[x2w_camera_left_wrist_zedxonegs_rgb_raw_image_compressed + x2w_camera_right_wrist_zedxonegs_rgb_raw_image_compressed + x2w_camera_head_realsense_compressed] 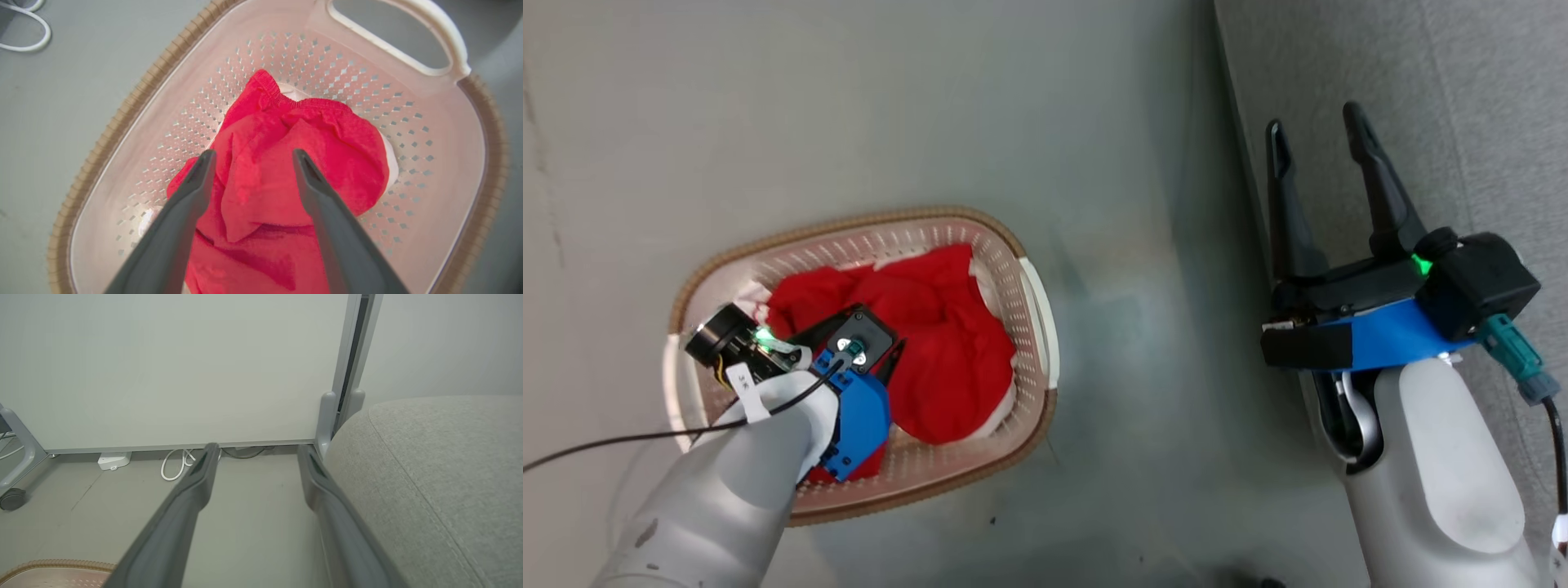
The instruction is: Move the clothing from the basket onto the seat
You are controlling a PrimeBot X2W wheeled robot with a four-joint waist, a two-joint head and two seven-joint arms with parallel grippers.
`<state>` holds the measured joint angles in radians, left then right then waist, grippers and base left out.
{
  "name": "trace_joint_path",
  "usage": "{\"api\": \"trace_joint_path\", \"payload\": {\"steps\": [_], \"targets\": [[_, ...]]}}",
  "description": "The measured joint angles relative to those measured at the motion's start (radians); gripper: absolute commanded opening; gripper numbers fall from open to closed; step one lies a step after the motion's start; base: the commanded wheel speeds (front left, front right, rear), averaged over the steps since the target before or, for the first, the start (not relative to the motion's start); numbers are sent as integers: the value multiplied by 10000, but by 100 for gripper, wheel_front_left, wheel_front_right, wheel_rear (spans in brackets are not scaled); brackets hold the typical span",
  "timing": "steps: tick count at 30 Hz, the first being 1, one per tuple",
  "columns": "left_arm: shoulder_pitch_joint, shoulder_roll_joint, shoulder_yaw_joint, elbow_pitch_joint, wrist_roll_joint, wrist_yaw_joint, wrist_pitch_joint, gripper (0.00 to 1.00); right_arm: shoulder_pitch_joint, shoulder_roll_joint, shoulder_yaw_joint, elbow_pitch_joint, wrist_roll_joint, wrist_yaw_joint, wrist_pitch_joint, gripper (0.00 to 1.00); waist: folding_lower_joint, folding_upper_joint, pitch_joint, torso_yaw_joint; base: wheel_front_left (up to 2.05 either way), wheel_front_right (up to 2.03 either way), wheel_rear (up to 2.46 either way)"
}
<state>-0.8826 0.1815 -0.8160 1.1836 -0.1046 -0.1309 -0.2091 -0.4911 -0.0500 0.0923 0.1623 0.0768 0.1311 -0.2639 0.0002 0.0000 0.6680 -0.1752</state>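
Red clothing (261, 171) lies heaped in the basket (441, 134) beneath the left gripper (253, 152), jaws apart. Sink round a thick fold before closing (thin pinches slip). The right gripper (1315, 118), jaws also apart, hangs by the seat (1462, 98).

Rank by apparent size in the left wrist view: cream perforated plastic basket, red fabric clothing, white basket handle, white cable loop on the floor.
1. Cream perforated plastic basket, cropped by the frame.
2. Red fabric clothing.
3. White basket handle.
4. White cable loop, cropped and farther off, so less sure.
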Motion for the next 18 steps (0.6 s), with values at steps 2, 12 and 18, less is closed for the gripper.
{"api": "trace_joint_path", "payload": {"steps": [2, 12, 18], "targets": [[-267, 10, -393, 242, -144, 0, 259, 100, -143, 0, -13, -63, -81, 0, 0, 100, 0, 0, 396, -62, 0, 0, 0], [-1447, 324, -1639, 688, -750, 0, 848, 100, -661, 2, -92, -408, -339, 0, 0, 100, 0, 0, 2041, -168, 0, 0, 0], [-1870, 314, -2268, 775, -851, 0, 786, 24, -755, 2, -182, -552, -487, 0, 0, 100, -1, 0, 2557, -53, 0, 0, 0]]}}
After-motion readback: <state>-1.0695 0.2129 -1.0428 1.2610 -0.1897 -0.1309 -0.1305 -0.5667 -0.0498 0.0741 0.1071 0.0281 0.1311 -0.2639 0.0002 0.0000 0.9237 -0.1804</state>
